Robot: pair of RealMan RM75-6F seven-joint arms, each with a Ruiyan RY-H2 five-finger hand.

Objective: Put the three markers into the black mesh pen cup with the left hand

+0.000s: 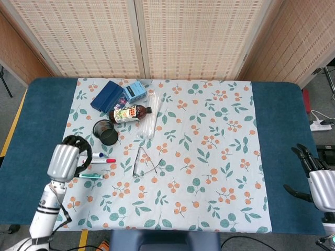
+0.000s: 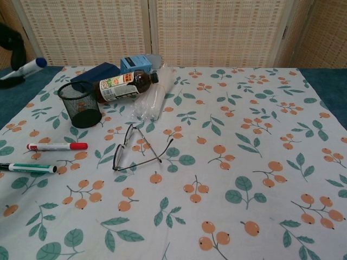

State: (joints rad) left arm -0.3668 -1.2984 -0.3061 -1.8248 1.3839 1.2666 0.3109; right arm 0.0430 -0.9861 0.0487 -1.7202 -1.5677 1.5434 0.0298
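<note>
Down at the lower right corner of the head view, the right hand (image 1: pixel 320 180) hangs parked off the patterned cloth, in the air over the blue table's edge, fingers apart and holding nothing; it has no job here, and it looks placed to keep out of the way.

Over at the left edge, the left hand (image 1: pixel 65 159) is lifted above the cloth, its back toward the head camera, the forearm running down to the bottom left corner. Its fingers are curled around the blue-capped marker (image 2: pixel 24 69), which in the chest view pokes out at the upper left, cap end up and to the right, clear of the table. That tilt reads to me as a carry, not yet a drop.

Just under the hand lie the other two markers. The green-capped marker (image 2: pixel 28 168) is nearest, flat on the cloth at the left edge of the chest view. The red-capped marker (image 2: pixel 56 146) lies just above it, roughly parallel, apart from it. Both wait untouched.

Next, left of centre, a pair of glasses (image 2: pixel 136 149) rests open on the cloth.

Then the target: the black mesh pen cup (image 2: pixel 79 104), upright, mouth open, nothing visible inside. I judge the hand must travel up and right, then tip the marker steeper to clear the rim.

Behind the cup a brown bottle (image 2: pixel 123 85) lies on its side, with a dark blue case (image 1: pixel 107 94) and a light blue box (image 1: pixel 135 90) farthest back.
</note>
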